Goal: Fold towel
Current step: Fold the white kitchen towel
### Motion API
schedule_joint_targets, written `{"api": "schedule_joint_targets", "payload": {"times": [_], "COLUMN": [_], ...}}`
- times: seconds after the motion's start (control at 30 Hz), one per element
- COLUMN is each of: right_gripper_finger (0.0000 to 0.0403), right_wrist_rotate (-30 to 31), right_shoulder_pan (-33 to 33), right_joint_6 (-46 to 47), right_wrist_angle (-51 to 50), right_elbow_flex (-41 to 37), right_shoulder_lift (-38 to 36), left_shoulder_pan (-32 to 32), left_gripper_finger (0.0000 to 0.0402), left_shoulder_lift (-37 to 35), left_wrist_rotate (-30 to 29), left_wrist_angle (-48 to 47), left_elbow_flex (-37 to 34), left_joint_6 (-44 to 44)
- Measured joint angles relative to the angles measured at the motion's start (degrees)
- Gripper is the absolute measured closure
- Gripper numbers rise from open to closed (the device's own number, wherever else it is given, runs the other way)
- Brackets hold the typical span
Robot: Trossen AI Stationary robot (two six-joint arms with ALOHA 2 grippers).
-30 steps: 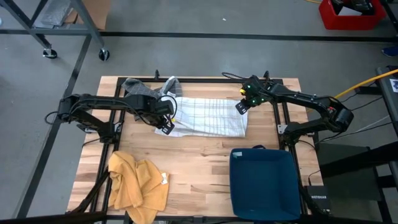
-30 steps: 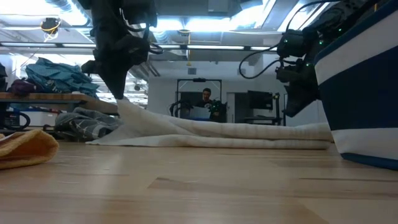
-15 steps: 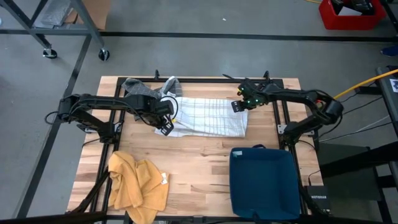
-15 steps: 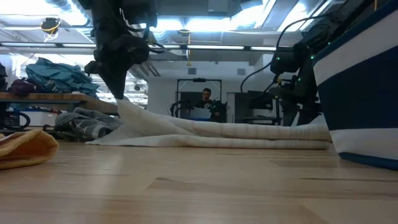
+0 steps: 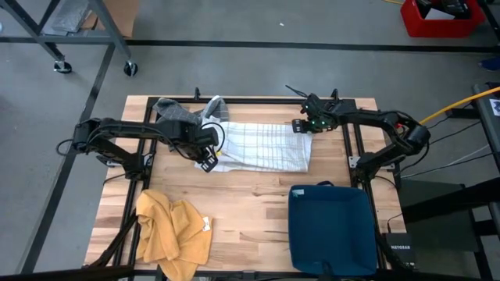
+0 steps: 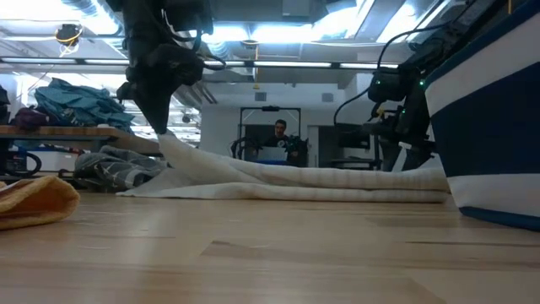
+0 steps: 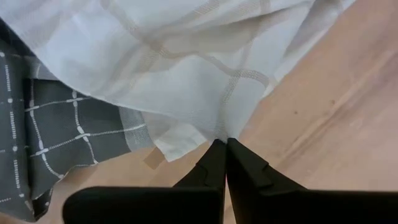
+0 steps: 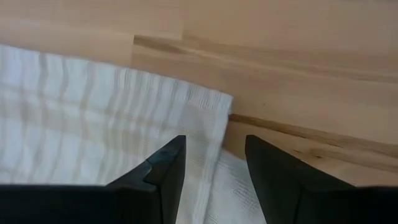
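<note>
Far left of the pale wooden slatted counter (image 5: 250, 199) there's a crumpled mustard-yellow cloth (image 5: 173, 229) near the front edge; further back a grey checked cloth (image 5: 178, 110) sits bunched at the rear, touching the white towel with faint grey check lines (image 5: 262, 146); that towel lies spread across the middle of the counter, mostly flat, its left end pulled up into a peak; the left end effector (image 5: 208, 158) is pinched tight on that left edge of the towel, lifting it a bit off the wood, and the wrist view shows the fabric caught right between the closed tips (image 7: 222, 149); moving right, the right end effector (image 5: 298, 126) is down at the towel's back right corner with its fingers (image 8: 166, 167) spread apart, the corner lying between them, not gripped as far as I can see; front right of the counter sits a dark blue rectangular bin (image 5: 330, 226), just beside the towel's front edge.
</note>
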Motion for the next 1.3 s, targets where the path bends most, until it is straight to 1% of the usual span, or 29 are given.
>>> {"api": "schedule_joint_targets", "payload": {"times": [0.2,0.3,0.43,0.77,0.83,0.9,1.17,1.23,1.3], "right_gripper_finger": [0.0233,0.0233,0.0233,0.0236,0.0246,0.0265,0.0384,0.0395,0.0388], "right_wrist_rotate": [-0.7,-2.0,-5.1,-5.2,-5.0,-4.4,-2.4,-1.6,-1.2], "right_shoulder_pan": [0.1,0.0,0.2,0.2,0.2,0.2,0.2,0.2,0.2], "right_joint_6": [0.5,2.9,3.1,3.1,2.7,2.3,-0.7,-1.3,-1.5], "right_wrist_angle": [0.2,0.5,2.5,6.8,7.1,7.1,7.1,6.9,6.2], "right_elbow_flex": [0.0,0.0,0.0,0.0,0.0,0.0,0.0,0.0,0.0], "right_shoulder_lift": [0.4,2.5,5.9,7.0,7.0,7.0,7.0,7.0,7.0], "left_shoulder_pan": [-1.0,-1.4,-1.5,-1.5,-1.5,-1.5,-1.5,-1.5,-1.5], "left_gripper_finger": [0.0401,0.0401,0.0401,0.0401,0.0401,0.0401,0.0401,0.0401,0.0401], "left_shoulder_lift": [0.0,0.0,0.0,0.0,0.0,0.0,0.0,0.0,0.0], "left_wrist_rotate": [-0.5,-1.0,-1.2,-1.2,-1.2,-1.2,-1.2,-1.2,-1.2], "left_wrist_angle": [0.0,0.0,0.0,-0.1,-0.1,-0.1,-1.2,-1.5,-2.6], "left_elbow_flex": [0.0,0.0,0.0,0.0,0.0,0.0,0.0,0.0,0.0], "left_joint_6": [0.0,0.0,0.0,-0.1,-0.3,-0.4,-0.5,-0.5,-0.6]}}
